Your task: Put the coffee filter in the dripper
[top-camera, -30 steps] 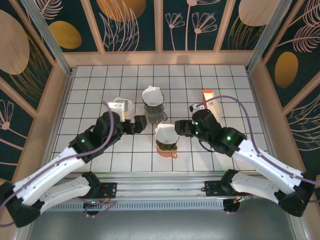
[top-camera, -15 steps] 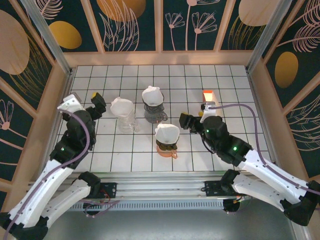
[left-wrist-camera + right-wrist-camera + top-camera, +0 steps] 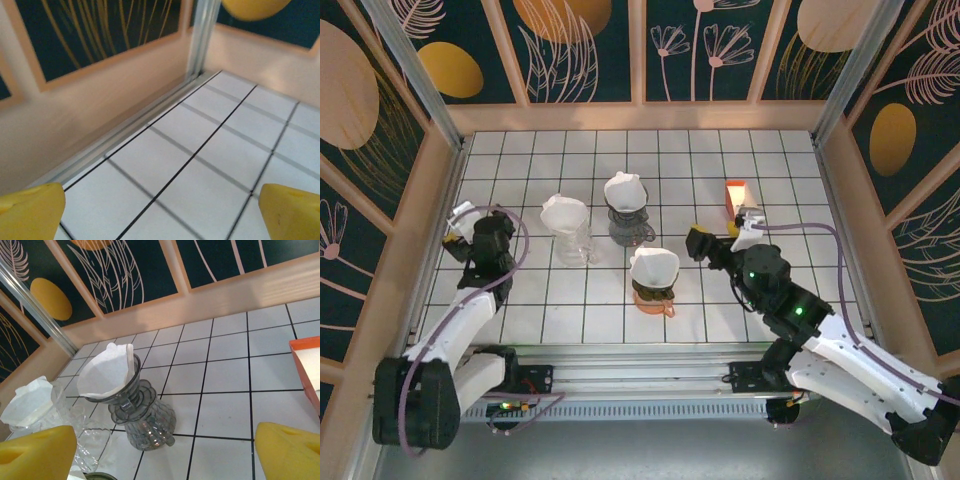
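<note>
Three drippers stand mid-table, each with a white coffee filter in it. A clear glass dripper [image 3: 567, 230] is at the left, a grey dripper [image 3: 627, 208] sits on a glass carafe behind, and an orange-brown dripper [image 3: 654, 280] is nearest. My right gripper [image 3: 705, 242] is open and empty, just right of the orange-brown dripper and apart from it. In the right wrist view the grey dripper's filter [image 3: 107, 371] sits ahead of my right gripper [image 3: 162, 455], and the clear dripper's filter [image 3: 27, 400] is at the left. My left gripper [image 3: 460, 228] is open by the left wall, over bare tiles [image 3: 165, 170].
An orange tray [image 3: 733, 193] with white paper in it stands at the back right, also at the right edge [image 3: 305, 370] of the right wrist view. Wooden walls [image 3: 640, 116] fence the tiled table. The left wall's base [image 3: 115, 135] runs close to my left gripper.
My left arm has swung from the clear dripper back to the left wall. My right gripper has drawn back up and to the right from the orange-brown dripper, and its jaws have widened.
</note>
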Robot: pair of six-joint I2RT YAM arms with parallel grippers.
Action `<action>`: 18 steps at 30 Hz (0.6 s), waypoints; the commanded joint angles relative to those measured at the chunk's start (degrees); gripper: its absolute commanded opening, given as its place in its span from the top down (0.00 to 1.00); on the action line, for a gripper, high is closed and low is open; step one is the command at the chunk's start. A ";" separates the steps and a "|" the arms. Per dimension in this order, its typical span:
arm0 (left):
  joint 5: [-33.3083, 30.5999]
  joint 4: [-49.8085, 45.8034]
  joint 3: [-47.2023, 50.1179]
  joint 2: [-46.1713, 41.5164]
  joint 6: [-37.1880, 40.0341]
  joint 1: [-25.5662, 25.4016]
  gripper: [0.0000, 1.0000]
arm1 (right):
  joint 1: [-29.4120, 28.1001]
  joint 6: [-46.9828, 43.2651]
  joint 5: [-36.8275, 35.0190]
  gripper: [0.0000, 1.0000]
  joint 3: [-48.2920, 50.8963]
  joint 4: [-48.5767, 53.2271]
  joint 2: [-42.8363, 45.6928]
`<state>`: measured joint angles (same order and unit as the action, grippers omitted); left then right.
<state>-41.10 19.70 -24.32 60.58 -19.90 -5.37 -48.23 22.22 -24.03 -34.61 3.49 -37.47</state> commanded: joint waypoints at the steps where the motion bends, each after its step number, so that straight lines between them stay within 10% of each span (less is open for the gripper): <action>1: -2.54 19.31 4.95 3.94 3.89 0.44 0.01 | 1.09 -1.43 -1.39 0.06 0.95 -1.96 1.17; 9: -5.36 43.75 11.09 17.18 3.62 0.93 0.01 | 3.89 -1.37 -2.48 0.02 1.34 0.76 1.00; 18: -1.60 47.51 13.14 18.67 2.22 2.89 0.01 | 6.61 -0.79 -7.43 0.01 2.29 1.71 0.13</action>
<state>-43.53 59.88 -13.82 80.97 -17.19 -3.09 -42.76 21.30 -27.62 -33.67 5.02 -37.23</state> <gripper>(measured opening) 0.990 0.990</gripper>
